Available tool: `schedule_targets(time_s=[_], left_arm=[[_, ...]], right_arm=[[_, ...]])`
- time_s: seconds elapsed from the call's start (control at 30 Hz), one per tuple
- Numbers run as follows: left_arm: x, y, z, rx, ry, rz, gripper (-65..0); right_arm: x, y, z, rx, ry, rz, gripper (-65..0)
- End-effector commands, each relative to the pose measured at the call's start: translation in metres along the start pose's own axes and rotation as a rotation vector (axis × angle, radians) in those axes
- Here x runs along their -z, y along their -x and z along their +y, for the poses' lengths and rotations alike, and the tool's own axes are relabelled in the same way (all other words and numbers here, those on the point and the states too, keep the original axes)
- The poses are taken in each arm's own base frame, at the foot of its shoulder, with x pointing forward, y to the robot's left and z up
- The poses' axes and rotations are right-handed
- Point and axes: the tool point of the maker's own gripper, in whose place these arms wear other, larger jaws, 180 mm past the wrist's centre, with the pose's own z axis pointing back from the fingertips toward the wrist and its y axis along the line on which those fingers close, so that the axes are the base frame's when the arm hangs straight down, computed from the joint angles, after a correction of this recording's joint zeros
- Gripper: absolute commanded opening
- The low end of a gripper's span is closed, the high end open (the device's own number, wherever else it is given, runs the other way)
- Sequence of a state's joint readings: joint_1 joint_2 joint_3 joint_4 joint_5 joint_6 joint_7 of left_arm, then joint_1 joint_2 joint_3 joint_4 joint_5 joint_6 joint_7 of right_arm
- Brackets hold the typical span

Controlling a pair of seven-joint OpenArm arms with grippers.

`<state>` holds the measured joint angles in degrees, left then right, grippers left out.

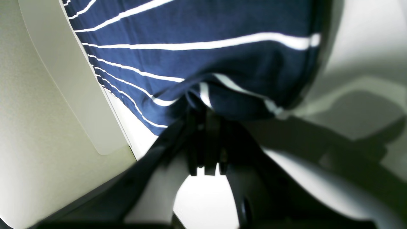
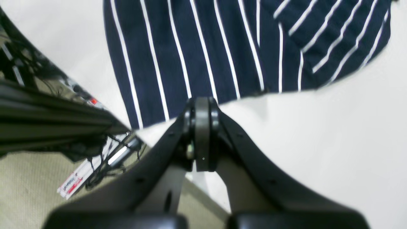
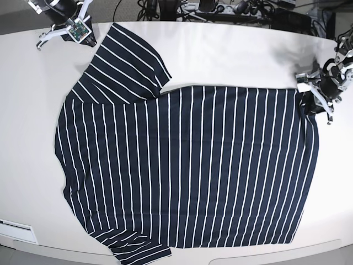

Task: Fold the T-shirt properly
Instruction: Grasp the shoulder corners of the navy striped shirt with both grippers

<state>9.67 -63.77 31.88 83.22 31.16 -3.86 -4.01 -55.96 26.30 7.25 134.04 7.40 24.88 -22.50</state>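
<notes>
The T-shirt (image 3: 187,165), dark navy with thin white stripes, lies spread flat on the white table (image 3: 231,49), collar end at the left and hem at the right. My left gripper (image 3: 315,99) is at the hem's far right corner. In the left wrist view it (image 1: 205,105) is shut on a bunched fold of the striped fabric (image 1: 197,57). My right gripper (image 3: 77,30) is at the far left by the upper sleeve. In the right wrist view it (image 2: 202,103) is shut, its tips at the edge of the flat fabric (image 2: 190,47), with no cloth seen between them.
Cables and power strips (image 3: 220,8) run along the table's back edge. The table's back edge shows in the right wrist view, with floor clutter and wires (image 2: 95,159) below it. A white label (image 3: 16,226) sits at the front left edge.
</notes>
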Motion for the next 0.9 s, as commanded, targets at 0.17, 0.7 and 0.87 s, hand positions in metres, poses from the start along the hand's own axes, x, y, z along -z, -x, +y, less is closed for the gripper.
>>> schedule_targets(time_s=[0.17, 0.7, 0.87], left_arm=[[-0.003, -0.008, -0.021, -0.031, 0.089, -0.038, -65.0], [-0.003, -0.009, -0.022, -0.032, 0.092, -0.039, -65.0], [-0.003, -0.009, -0.022, -0.031, 0.092, -0.038, -65.0]], right_arm=[[0.008, -0.029, 0.004, 0.0, -0.075, -0.126, -65.0], [0.055, 0.017, -0.051, -0.048, 0.103, 0.006, -65.0], [0.065, 0.026, -0.063, -0.076, 0.086, 0.031, -64.6]])
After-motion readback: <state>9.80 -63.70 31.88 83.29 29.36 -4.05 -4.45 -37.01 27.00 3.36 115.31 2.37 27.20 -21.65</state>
